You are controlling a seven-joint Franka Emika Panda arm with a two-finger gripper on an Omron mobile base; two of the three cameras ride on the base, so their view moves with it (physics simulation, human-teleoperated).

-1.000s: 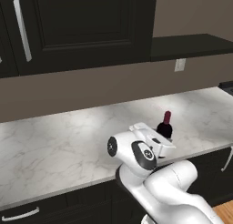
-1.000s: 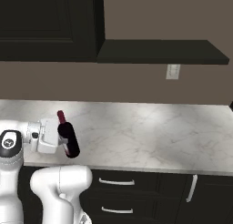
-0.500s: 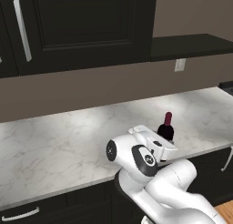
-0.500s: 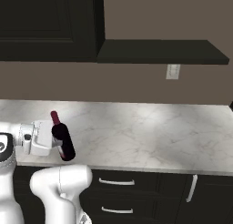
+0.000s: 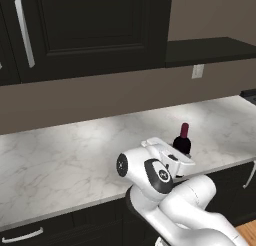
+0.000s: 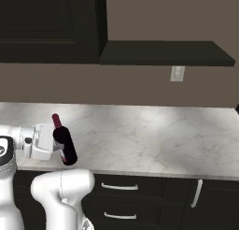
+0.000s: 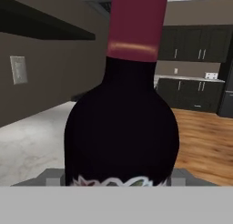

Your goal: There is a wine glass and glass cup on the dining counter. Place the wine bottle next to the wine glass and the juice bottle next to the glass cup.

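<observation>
Left base view, wine bottle upright behind the white hand, over the marble bench, right base view, claw clamped on the tilted bottle (neck leaning left), hand view, dark bottle body close up.

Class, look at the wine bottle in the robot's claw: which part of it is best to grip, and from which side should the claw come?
Grip the wide round body of the wine bottle, from the side, below the narrow red neck. The claw already holds it that way, tilted above the marble counter. The body likely gives more surface than the neck.
</observation>
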